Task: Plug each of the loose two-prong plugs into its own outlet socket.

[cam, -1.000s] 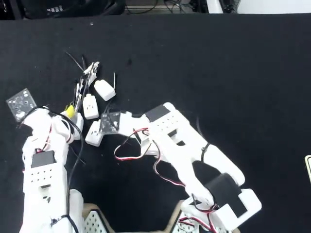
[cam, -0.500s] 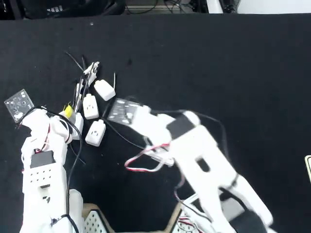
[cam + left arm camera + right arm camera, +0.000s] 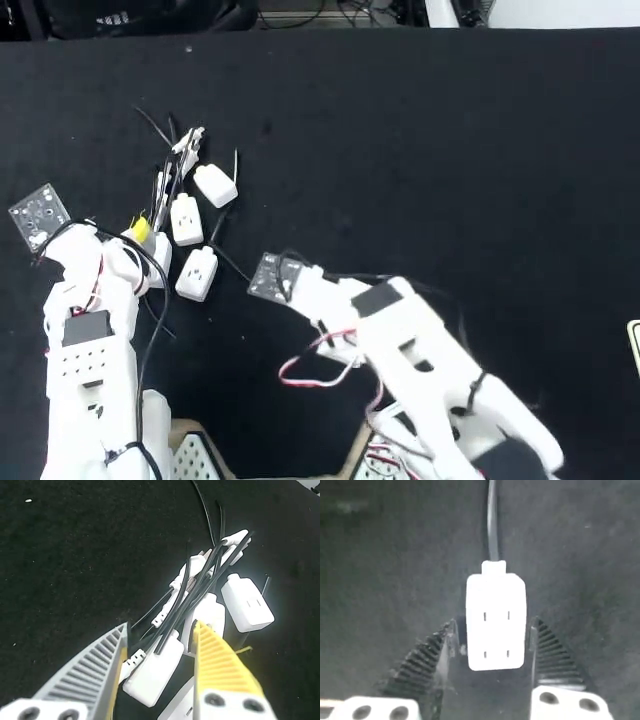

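Right gripper (image 3: 492, 625) wide, straddling outlet socket (image 3: 496, 630), empty. Centre, close squarely on long sides, clear of cord (image 3: 492, 520). Left gripper (image 3: 160, 627) part open, empty, over left plug tangle (image 3: 202, 575).

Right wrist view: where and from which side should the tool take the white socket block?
Across its two long, straight sides, near mid-length, coming from the end opposite the cord. The socket block lies flat, slots up, lengthwise between the right tool's open fingers, so closing pinches parallel faces and leaves the slots free.
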Robot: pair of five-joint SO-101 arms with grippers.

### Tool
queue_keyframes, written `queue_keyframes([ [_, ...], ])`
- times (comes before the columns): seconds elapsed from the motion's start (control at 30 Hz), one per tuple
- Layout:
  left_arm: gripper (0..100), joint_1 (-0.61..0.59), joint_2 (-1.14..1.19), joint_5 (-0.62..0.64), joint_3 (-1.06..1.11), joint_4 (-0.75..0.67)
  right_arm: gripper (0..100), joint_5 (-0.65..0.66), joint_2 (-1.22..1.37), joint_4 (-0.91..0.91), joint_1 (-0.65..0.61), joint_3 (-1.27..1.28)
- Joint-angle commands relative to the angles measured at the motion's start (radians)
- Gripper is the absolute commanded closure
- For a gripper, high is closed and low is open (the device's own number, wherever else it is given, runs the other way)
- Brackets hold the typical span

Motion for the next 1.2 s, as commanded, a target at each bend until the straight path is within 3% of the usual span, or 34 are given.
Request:
queue_keyframes([
  [0.0, 79, -0.004, -0.021, 0.008, -0.007, -0.018, 78.2, 0.11, 0.116, -0.008, 0.06, -0.09],
  [0.07, 79, -0.004, -0.023, 0.006, -0.007, -0.018, 85.3, 0.17, 0.17, 0.034, 0.069, -0.124],
  [0.13, 79, -0.008, -0.023, 0.006, -0.007, -0.018, 98.5, 0.193, 0.171, 0.063, 0.068, -0.151],
  [0.3, 79, -0.013, -0.023, 0.008, -0.016, -0.014, 98.5, 0.21, 0.044, 0.167, 0.068, -0.209],
  [0.53, 79, -0.113, -0.025, 0.012, -0.062, 0.017, 98.8, 0.385, -0.283, 0.385, -0.023, -0.259],
  [0.67, 79, -0.162, -0.023, 0.014, -0.14, 0.138, 98.8, 0.451, -0.328, 0.336, -0.117, -0.162],
  [0.8, 79, -0.163, -0.023, 0.014, -0.185, 0.218, 98.8, 0.485, -0.266, 0.143, -0.15, -0.061],
  [0.97, 79, -0.16, -0.023, 0.014, -0.185, 0.219, 98.7, 0.381, -0.124, -0.077, -0.149, -0.035],
  [1.17, 79, -0.157, -0.023, 0.014, -0.18, 0.219, 98.2, 0.348, 0.131, -0.107, -0.138, -0.151],
])
